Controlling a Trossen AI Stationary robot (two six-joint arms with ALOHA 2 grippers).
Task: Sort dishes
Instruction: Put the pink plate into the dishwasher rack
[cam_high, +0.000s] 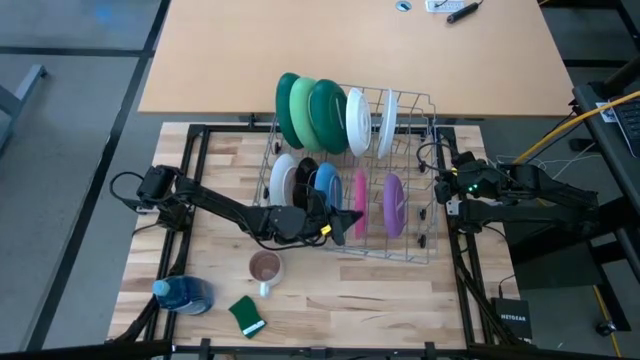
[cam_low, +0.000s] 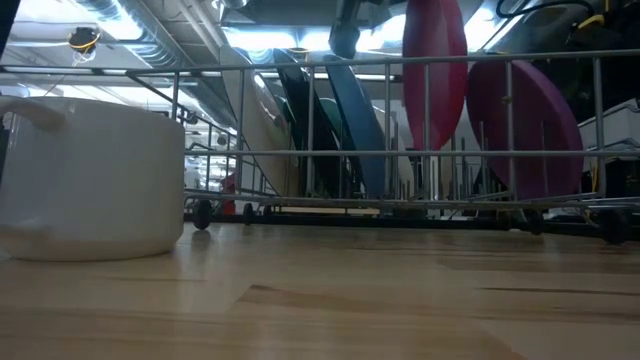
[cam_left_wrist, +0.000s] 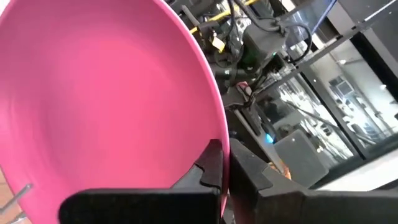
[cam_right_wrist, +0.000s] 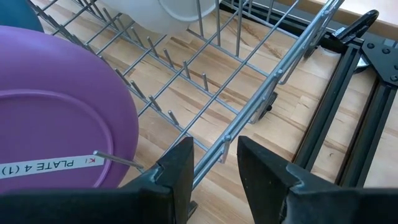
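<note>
Ten plates stand on edge in a wire rack (cam_high: 425, 105) on the wooden tabletop (cam_high: 330, 310). Three green plates (cam_high: 305, 112) and two white plates (cam_high: 358, 122) fill the far row. In the near row stand a white plate (cam_high: 282, 181), a black plate (cam_high: 304, 175), a blue plate (cam_high: 326, 186), a pink plate (cam_high: 360, 205) and a purple plate (cam_high: 394, 204). The left end effector (cam_high: 347, 222) pinches the pink plate's rim. The right end effector (cam_high: 437, 187) waits beside the rack's right side, fingers spread. A mug (cam_high: 265, 269) and a green sponge (cam_high: 245, 315) sit nearer, to the left.

Grey floor (cam_high: 70, 120), tan tabletop (cam_high: 250, 50) beyond the butcher-block table (cam_high: 380, 300).
</note>
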